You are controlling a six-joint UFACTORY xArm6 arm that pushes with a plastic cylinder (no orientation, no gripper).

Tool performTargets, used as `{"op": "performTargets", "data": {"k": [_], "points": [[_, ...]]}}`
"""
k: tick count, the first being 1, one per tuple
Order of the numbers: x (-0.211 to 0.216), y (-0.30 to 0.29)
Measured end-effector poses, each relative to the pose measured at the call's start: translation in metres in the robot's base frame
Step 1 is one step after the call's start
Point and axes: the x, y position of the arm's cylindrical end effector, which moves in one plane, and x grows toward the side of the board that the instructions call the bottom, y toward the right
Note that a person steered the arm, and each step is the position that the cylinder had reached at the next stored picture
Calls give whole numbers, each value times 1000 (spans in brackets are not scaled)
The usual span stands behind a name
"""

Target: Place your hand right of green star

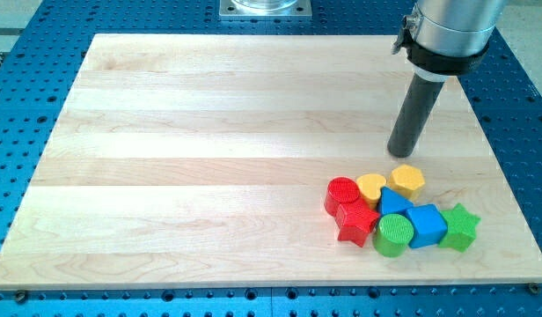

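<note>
The green star (460, 227) lies near the board's lower right, at the right end of a tight cluster of blocks. Touching its left side is a blue cube (426, 225). My tip (399, 153) is above the cluster in the view, just above the yellow hexagon (408, 180) and well up and left of the green star. It touches no block.
The cluster also holds a green cylinder (393, 235), a red star (356, 222), a red cylinder (343, 194), a yellow heart (370, 187) and a blue triangle (392, 202). The wooden board (209, 158) has its right edge close to the green star.
</note>
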Motion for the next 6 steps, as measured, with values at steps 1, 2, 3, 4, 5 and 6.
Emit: {"op": "performTargets", "data": {"k": [1,2,3,4,5,6], "points": [[0,0],[-3,0],[-28,-2],[-15,44],[20,107],[90,119]]}}
